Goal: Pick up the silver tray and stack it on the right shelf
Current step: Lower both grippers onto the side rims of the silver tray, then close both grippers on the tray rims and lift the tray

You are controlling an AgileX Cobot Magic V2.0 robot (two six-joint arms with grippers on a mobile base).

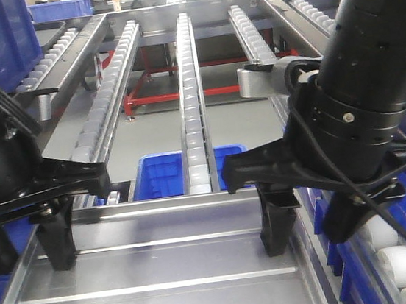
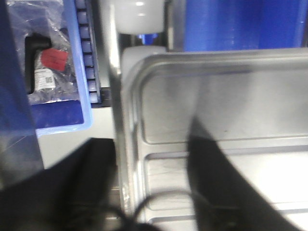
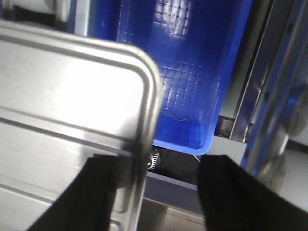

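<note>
Exterior front-facing view has the silver tray (image 1: 158,265) lying low and close, on the rack with its long rows of white rollers. The rollers run on under the tray, and the tray lies on top of them. A blue bin (image 1: 158,176) sits under the rack, just past the tray. In the left wrist view the left tool (image 2: 142,139) is spread wide, with one black finger outside the tray's left edge and one inside, over the tray floor. In the right wrist view the right tool (image 3: 156,161) is spread wide the same way around the tray's right edge. Neither tool is pinching the metal yet, as far as I can see. So I think the job is near its start: the tools are in place for the grab, but the grab is not done. What is left is to squeeze both edges, lift the tray level, carry it to the right shelf and set it down there.
</note>
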